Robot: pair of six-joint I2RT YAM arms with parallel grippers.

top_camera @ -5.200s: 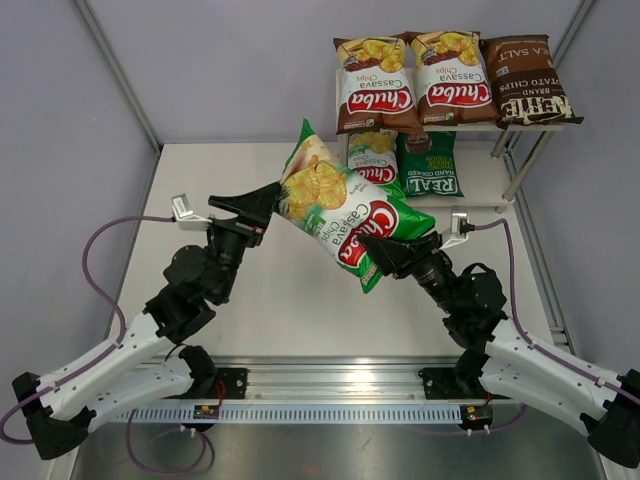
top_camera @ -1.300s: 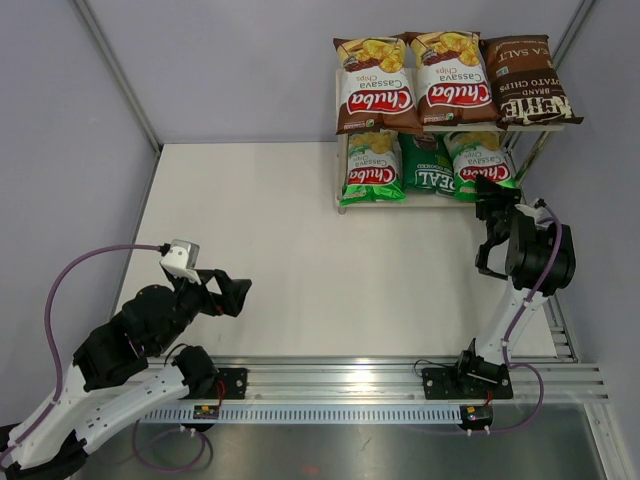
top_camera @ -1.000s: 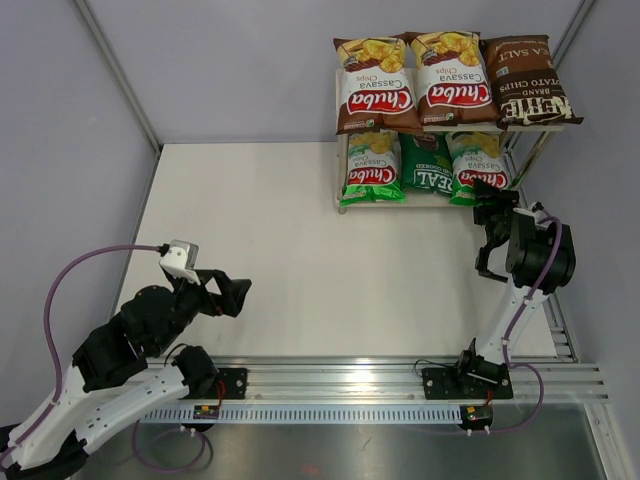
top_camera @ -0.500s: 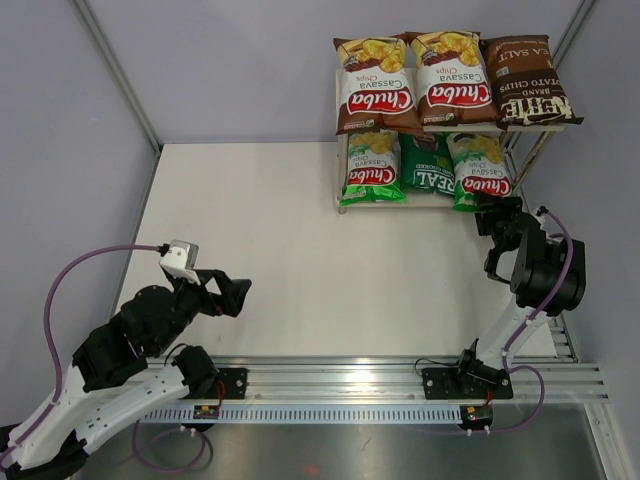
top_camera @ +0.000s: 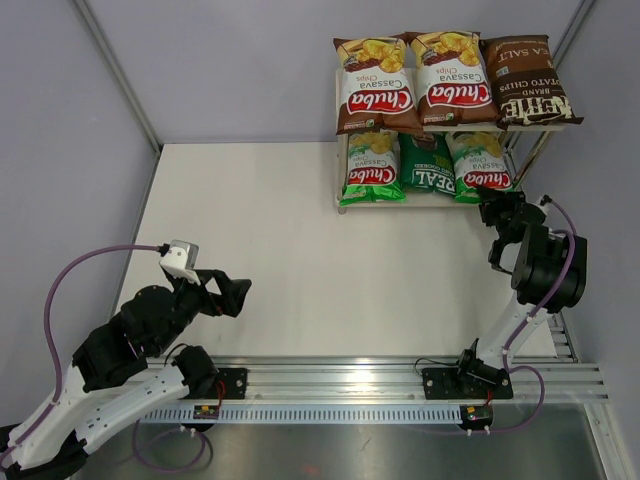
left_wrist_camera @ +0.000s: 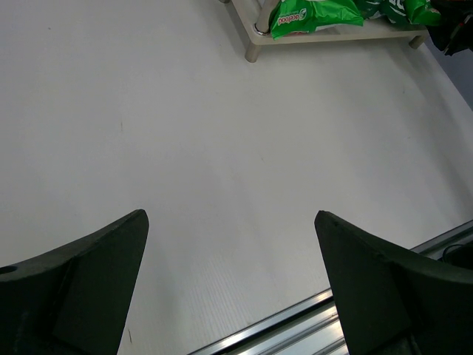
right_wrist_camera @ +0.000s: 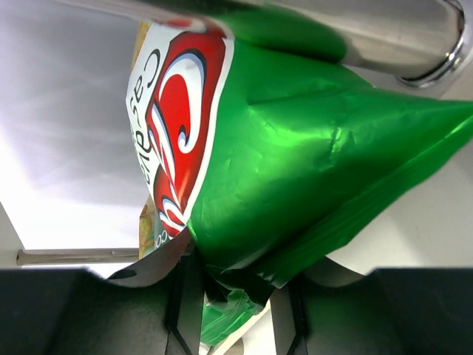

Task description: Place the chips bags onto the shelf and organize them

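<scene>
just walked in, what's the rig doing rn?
The right gripper is at the lower tier of the shelf, its fingers closed on the near edge of the right-hand light-green Chuba bag. All six bags sit on the shelf: the brown Chuba bags and the Kettle bag on top, the other light-green Chuba bag and the REAL bag below. The left gripper hangs open and empty above the table.
</scene>
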